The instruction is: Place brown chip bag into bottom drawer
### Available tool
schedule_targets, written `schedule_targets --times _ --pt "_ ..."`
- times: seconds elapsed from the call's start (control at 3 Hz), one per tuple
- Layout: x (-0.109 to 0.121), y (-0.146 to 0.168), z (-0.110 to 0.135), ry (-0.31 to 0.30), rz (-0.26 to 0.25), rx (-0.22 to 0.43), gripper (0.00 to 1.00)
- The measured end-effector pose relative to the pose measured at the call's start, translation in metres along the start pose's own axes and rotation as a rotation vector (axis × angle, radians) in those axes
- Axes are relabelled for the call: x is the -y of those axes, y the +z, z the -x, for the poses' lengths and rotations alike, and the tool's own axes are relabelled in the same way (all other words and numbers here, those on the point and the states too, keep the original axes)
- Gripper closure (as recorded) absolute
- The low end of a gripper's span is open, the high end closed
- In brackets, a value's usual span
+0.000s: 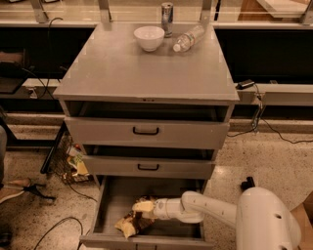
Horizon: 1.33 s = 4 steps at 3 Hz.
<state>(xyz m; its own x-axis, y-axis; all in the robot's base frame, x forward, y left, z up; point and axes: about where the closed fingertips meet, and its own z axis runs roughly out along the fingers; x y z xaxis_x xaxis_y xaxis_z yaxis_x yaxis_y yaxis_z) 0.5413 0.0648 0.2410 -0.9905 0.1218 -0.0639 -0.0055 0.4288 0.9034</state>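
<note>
The brown chip bag [134, 218], tan-yellow with a dark centre, lies low inside the open bottom drawer [115, 195], at its front left, close to or on the floor. My gripper [145, 207] reaches into the drawer from the right on a white arm and is at the bag's upper end, touching it. The bag's top edge is hidden behind the gripper. The two shallower drawers with black handles [145, 131] stand slightly open above.
On the cabinet top sit a white bowl [149, 37], a metal can [167, 12] and a lying plastic bottle [189, 38]. A basket of snack bags [68, 161] stands on the floor left of the cabinet. Cables run across the floor at left and right.
</note>
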Motion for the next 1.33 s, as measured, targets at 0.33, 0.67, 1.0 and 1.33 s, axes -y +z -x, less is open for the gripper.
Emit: schedule_targets --times 0.33,0.67,1.0,1.33 --pt "0.003 0.006 0.002 0.005 0.020 0.008 0.00" --pt "-0.002 -0.023 0.011 -0.017 -0.003 0.080 0.00" --pt "-0.009 -0.085 0.006 -0.041 -0.082 0.179 0.00" --pt "-0.021 -0.137 0.002 -0.074 -0.143 0.246 0.00"
